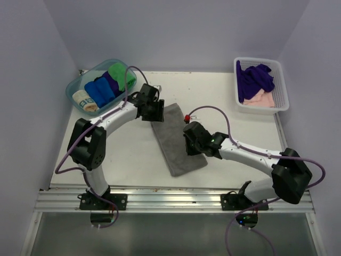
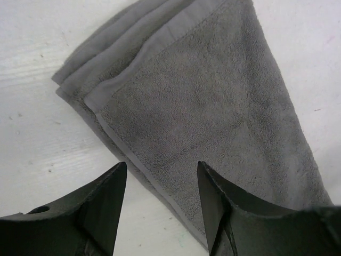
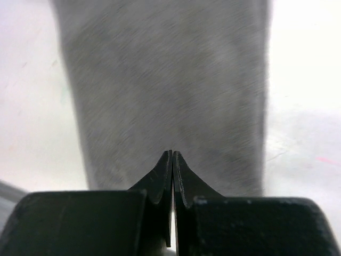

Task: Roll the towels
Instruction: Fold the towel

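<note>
Grey terry first: the grey towel [image 1: 178, 140] lies flat on the table [image 1: 128, 154], folded into a long narrow strip, with not one turn rolled into it yet. The left gripper [image 2: 161, 168] hangs over one end of the strip, jaws apart and nothing held. The hemmed long edge runs out through the gap between them, and the stacked folded corner sits further ahead, off to the left finger's side. The right gripper [image 3: 172, 154] has its jaws pressed tight together, empty, and the strip stretches straight away ahead of the tips. Whether those tips touch the cloth I cannot tell, as that view is blurred. Out beyond the left jaws, a teal tub [image 1: 74, 85] holds rolled cloths [image 1: 101, 90], blue and green among them. Well apart from the right jaws, a white basket [image 1: 282, 104] holds the purple towel [image 1: 256, 79] and the pink towel [image 1: 262, 99], both loose heaps. My read: this one is folded and ready to roll, with two more waiting.
</note>
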Robot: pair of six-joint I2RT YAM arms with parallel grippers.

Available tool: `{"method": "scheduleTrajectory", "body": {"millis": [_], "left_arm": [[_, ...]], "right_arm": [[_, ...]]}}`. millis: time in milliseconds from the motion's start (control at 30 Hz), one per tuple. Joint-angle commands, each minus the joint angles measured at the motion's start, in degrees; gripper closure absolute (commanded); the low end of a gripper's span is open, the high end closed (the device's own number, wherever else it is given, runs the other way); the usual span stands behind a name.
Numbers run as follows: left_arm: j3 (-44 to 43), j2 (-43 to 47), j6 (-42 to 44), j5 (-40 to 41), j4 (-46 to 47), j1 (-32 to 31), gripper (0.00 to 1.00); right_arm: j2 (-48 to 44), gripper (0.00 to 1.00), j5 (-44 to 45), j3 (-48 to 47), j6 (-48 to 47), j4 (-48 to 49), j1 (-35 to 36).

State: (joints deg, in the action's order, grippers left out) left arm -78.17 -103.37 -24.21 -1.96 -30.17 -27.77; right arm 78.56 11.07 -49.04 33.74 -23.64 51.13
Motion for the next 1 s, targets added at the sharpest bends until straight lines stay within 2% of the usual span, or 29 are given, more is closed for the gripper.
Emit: {"method": "scheduleTrajectory", "body": {"millis": [0,267,367,600,700,833,933,967], "left_arm": [[2.32,-1.82,-1.20,-4.02,5.64,0.00,0.41],[-8.38,-12.90,-1.11,-4.10,4.33,1.58,0.43],[-13.91,-17.89,-1.11,-4.20,4.07,1.58,0.42],[-26.84,-24.86,-0.14,-4.81,0.13,1.58,0.42],[-28.27,-22.67,0.65,-4.46,-0.85,1.32,0.38],[-25.64,-16.17,0.83,-3.93,-2.17,0.09,0.34],[-18.18,-8.62,-0.31,-2.62,-2.00,-2.10,0.33],[-12.94,-4.34,-1.71,-1.83,-1.47,-2.72,0.34]], "right_arm": [[1.94,1.00,3.61,-2.91,-3.14,-2.73,-4.46],[7.74,1.00,5.28,-0.64,-5.17,0.43,-10.87],[8.80,1.00,3.79,1.65,-3.86,1.13,-10.88],[5.21,1.00,-2.37,6.23,2.73,1.93,-10.62],[0.13,1.00,-0.09,5.71,3.62,-0.53,-10.44],[-6.22,1.00,0.80,3.60,3.18,-3.60,-10.27],[-8.95,1.00,0.27,3.77,3.44,-5.71,-7.91],[-9.22,1.00,0.70,3.95,3.96,-6.94,-7.28]]}}
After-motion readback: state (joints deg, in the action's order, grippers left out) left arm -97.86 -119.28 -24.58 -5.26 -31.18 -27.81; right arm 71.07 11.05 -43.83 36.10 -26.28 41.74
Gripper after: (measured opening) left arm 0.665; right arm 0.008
